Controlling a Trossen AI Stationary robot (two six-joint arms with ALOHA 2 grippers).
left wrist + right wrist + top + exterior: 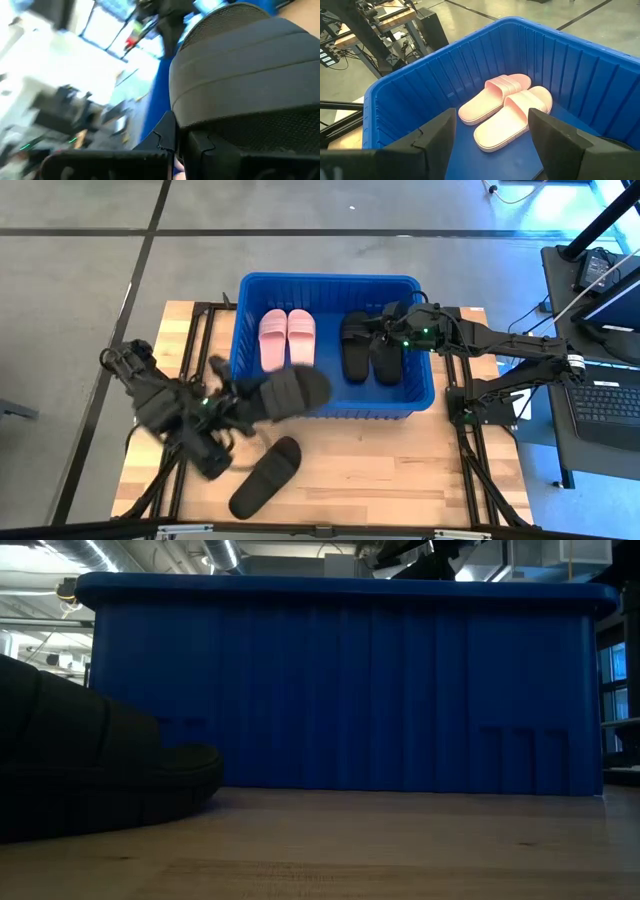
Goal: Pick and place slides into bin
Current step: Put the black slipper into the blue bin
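Fingers of the left gripper (pixel 243 406) are squeezing one black slide (pixel 290 393) and holding it up over the near rim of the blue bin (pixel 420 406). Another black slide (pixel 265 477) is lying on the wooden table (pixel 400 470) just in front. Inside the bin, two pink slides (pixel 507 107) are sitting side by side next to a black pair (pixel 369 346). The right gripper (pixel 492 132) is hanging wide open above that black pair, holding nothing.
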